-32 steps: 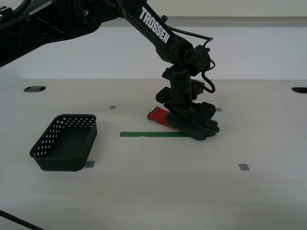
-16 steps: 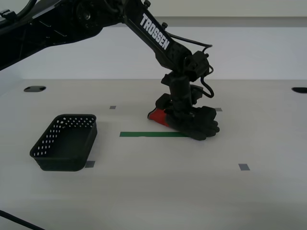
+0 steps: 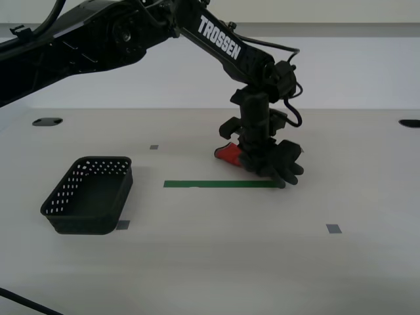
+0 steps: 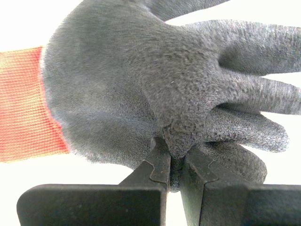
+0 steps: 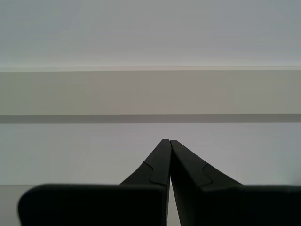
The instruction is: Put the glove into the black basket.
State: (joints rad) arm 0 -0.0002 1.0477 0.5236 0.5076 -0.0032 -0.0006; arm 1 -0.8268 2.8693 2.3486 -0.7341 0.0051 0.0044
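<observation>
The glove [image 3: 275, 163], dark grey with a red cuff, hangs a little above the table at the middle, over the right end of a green tape line. My second gripper [image 3: 257, 161] is shut on it, pinching a fold of its palm [image 4: 176, 141]; the red cuff [image 4: 23, 103] sticks out to one side. The black basket [image 3: 88, 195] stands empty on the table at the exterior view's left, well apart from the glove. My first gripper [image 5: 170, 141] is shut and empty, pointing at a plain wall; it does not show in the exterior view.
A green tape strip [image 3: 220, 184] lies on the table between basket and glove. Small grey tape squares [image 3: 334, 229] mark the surface. Dark holes sit at the table's far corners [image 3: 47, 121].
My second gripper has lifted the glove slightly off the table and shifted it a little to the exterior view's right. The basket has not moved.
</observation>
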